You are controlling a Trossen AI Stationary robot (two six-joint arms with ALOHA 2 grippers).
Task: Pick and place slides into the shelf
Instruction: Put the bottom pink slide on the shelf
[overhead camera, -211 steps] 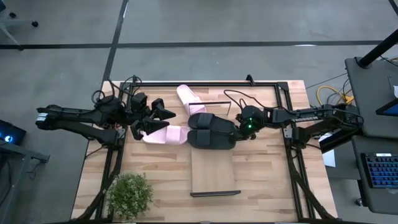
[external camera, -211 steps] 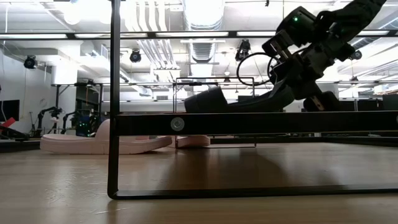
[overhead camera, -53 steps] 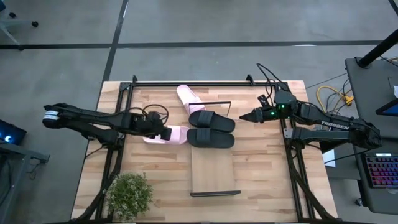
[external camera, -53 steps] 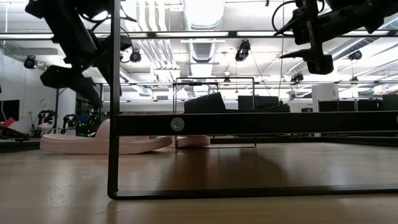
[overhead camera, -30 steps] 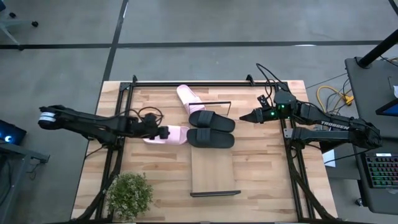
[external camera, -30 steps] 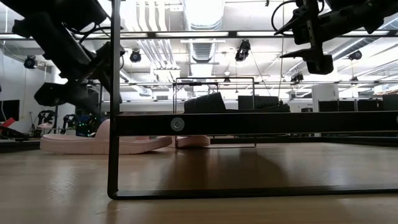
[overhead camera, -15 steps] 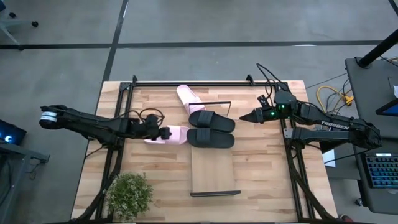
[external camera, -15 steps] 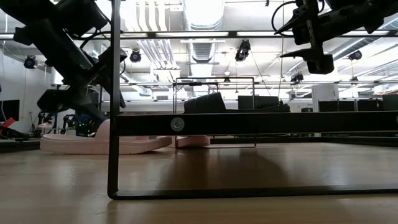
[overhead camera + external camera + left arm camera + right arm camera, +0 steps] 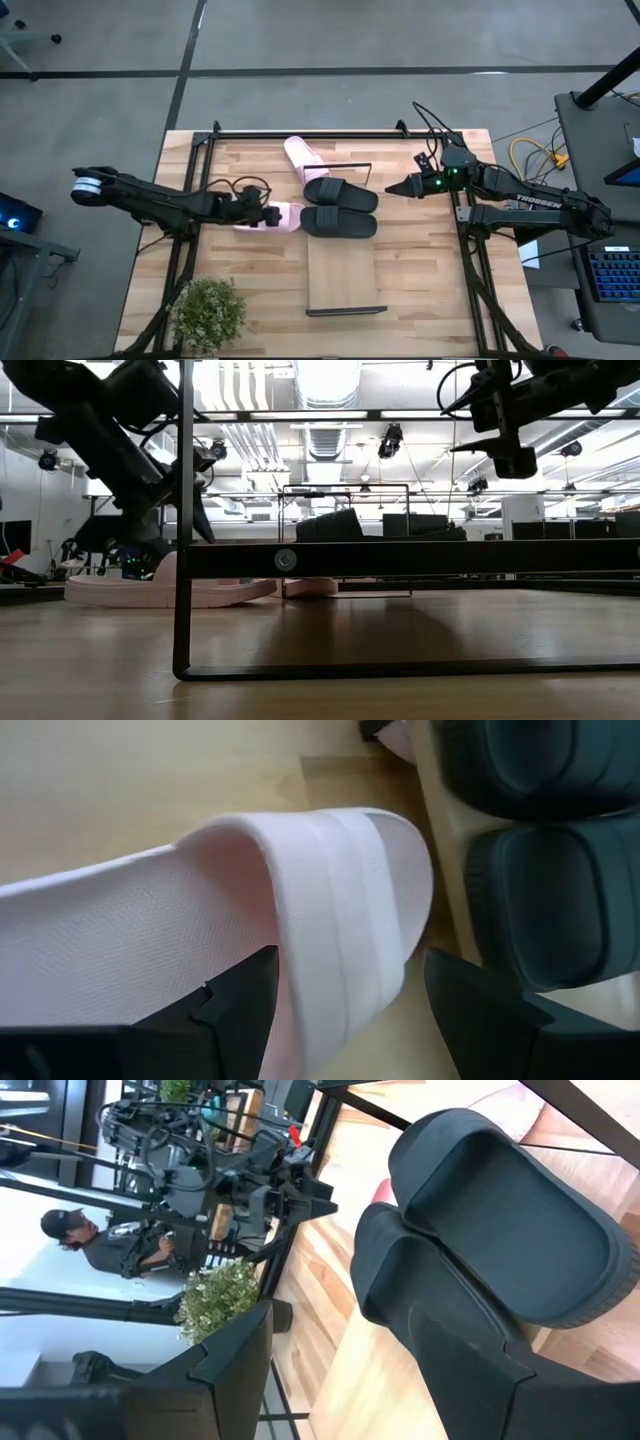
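Change since earlier: left gripper had slid further right along the pale pink slide toward the black pair, compared with half a second before; the right arm and all four slides had not shifted.
Left gripper: left of centre in the high view, low over the pink slide; its two dark fingers stood apart, one on each side of the wide pink strap in the left wrist view. Whether they pressed on the strap could not be told.
Right gripper: right of centre in the high view, raised above the table and well apart from the slides; in the right wrist view its fingers were spread with nothing between them. In the low view it hung at the upper right.
Black slides: two lay side by side on the far end of the shelf, the farther one just beside the nearer one, at the centre of the high view.
Second pink slide: above centre in the high view, angled, near the farther black slide, on the table.
Shelf: light-wood board running from centre toward the bottom of the high view, its near part bare.
Table: wood-plank top under everything.
Plant: lower left of the high view, on the table corner.
Person: seen far off at the left of the right wrist view, beyond the table.
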